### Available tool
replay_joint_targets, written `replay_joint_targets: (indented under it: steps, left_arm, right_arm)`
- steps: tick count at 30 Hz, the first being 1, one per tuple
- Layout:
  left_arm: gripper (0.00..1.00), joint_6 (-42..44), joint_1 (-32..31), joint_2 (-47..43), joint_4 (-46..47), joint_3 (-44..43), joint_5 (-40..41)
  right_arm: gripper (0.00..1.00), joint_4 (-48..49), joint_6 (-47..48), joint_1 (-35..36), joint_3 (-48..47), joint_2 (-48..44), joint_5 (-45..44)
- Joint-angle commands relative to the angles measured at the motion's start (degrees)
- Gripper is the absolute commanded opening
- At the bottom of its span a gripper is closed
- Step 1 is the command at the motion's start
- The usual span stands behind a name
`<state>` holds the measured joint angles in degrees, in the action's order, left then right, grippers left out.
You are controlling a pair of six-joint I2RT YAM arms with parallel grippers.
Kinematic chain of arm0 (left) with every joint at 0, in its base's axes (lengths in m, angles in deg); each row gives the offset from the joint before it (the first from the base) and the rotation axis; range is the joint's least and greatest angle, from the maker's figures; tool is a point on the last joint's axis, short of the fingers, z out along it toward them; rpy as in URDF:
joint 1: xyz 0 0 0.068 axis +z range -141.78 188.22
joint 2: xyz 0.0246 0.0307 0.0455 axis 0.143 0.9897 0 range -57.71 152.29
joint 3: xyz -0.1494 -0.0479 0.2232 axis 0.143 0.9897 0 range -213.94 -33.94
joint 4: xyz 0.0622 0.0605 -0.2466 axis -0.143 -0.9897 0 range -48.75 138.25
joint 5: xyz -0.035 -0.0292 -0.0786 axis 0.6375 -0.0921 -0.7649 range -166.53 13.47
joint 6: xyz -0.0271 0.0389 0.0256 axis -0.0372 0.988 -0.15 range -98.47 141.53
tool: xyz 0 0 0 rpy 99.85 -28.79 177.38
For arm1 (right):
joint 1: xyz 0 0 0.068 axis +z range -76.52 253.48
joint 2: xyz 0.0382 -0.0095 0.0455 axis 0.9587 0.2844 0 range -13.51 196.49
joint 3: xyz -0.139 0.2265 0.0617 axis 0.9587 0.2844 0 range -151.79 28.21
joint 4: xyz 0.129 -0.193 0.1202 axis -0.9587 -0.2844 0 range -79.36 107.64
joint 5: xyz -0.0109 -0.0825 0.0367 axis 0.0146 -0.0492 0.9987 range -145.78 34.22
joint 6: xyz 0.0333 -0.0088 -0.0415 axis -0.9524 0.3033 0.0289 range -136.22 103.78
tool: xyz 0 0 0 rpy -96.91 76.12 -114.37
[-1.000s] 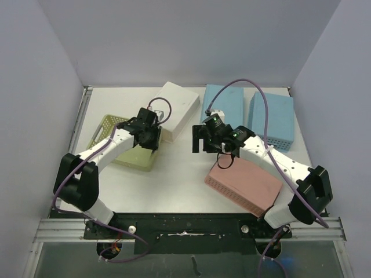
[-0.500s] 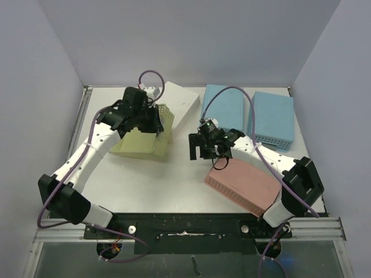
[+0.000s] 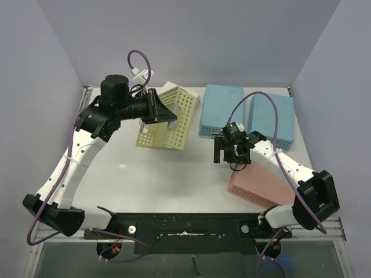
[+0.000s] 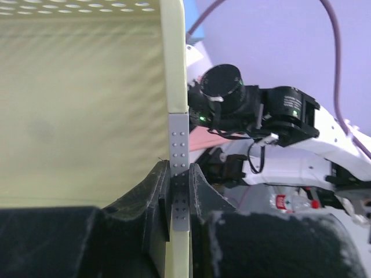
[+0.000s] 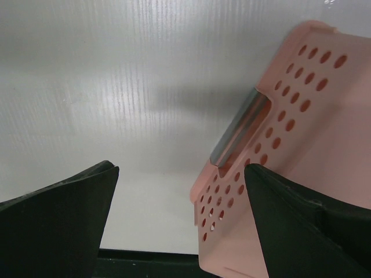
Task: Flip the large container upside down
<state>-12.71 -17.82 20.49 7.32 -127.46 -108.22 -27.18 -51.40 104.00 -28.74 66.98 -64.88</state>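
**Basket (image 3: 165, 121) gripped by its wall, tipped on its side**

Basket of pale yellow-green plastic is held up at about 11 o'clock over the desk (image 3: 174, 174). It is tilted steeply, so two of its perforated walls face the overhead camera. Whether its lower edge touches the desk cannot be told.

The left end effector (image 3: 155, 110) is clenched on one wall of the basket. In the left wrist view the two dark fingers (image 4: 159, 191) pinch that thin wall from both sides, with the basket's inside to the left.

A white box (image 3: 188, 99) lies just behind the basket at 12 o'clock, partly hidden by it. Two blue containers (image 3: 223, 110) lie side by side at 1 to 2 o'clock.

The right end effector (image 3: 226, 152) is released, with its fingers spread wide and nothing between them. It hangs over the desk at about 3 o'clock. Just beside it, a pink container (image 3: 255, 185) lies bottom-up at 4 o'clock. In the right wrist view the container's perforated wall and handle slot sit above and to the left of the right-hand finger (image 5: 301, 220).
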Motion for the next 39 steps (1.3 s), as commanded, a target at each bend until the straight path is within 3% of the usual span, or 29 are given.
replay_joint_targets:
  steps: [1, 6, 8, 10, 14, 16, 25, 31, 35, 39]
  left_arm:
    - [0.0, -7.06, 0.47, -4.71, 14.28, 3.85, -10.16]
    - [0.0, -12.49, 0.55, -6.74, 21.68, 10.23, -12.64]
    - [0.0, -17.44, 0.55, -7.32, 29.01, 13.46, -15.3]
    - [0.0, -27.19, 0.55, -8.45, 42.6, 20.54, -18.54]
    - [0.0, -55.13, 0.38, -7.86, 81.83, 34.44, -20.56]
    - [0.0, -61.05, 0.33, -6.68, 90.3, 37.31, -20.4]
    - [0.0, -57.17, -1.05, -7.87, 83.01, 43.11, -18.38]
    - [0.0, -64.16, -5.11, -4.73, 98.54, 51.04, -14.37]
    - [0.0, -63.8, -6.1, -4.46, 97.92, 53.83, -13.24]
    - [0.0, -69.55, -5.42, -4.54, 105.76, 58.84, -12.08]
  right_arm:
    - [0.98, -4.34, 0.42, 0.13, -6.29, -3.85, -5.68]
    - [0.98, -5.23, 0.24, -2.67, -11.9, -9.93, -6.47]
    - [0.98, -4.71, 0.52, -4.98, -13.11, -12.64, -5.35]
    - [0.98, -4.14, 0.76, -7.72, -13.83, -15.5, -4.35]
    - [0.98, -3.1, 1.47, -13.75, -14.47, -19.08, -1.51]
    - [0.98, -3.13, 1.81, -15.71, -14.59, -19.79, -0.98]
    - [0.98, -2.59, 1.78, -17.19, -12.9, -20.19, -0.54]
    - [0.98, -2.68, 1.87, -17.33, -12.98, -19.79, -0.9]
    - [0.98, -2.67, 2.13, -17.37, -12.72, -20.03, -1.0]
    - [0.98, -2.28, 2.13, -17.4, -12.2, -19.68, -0.05]
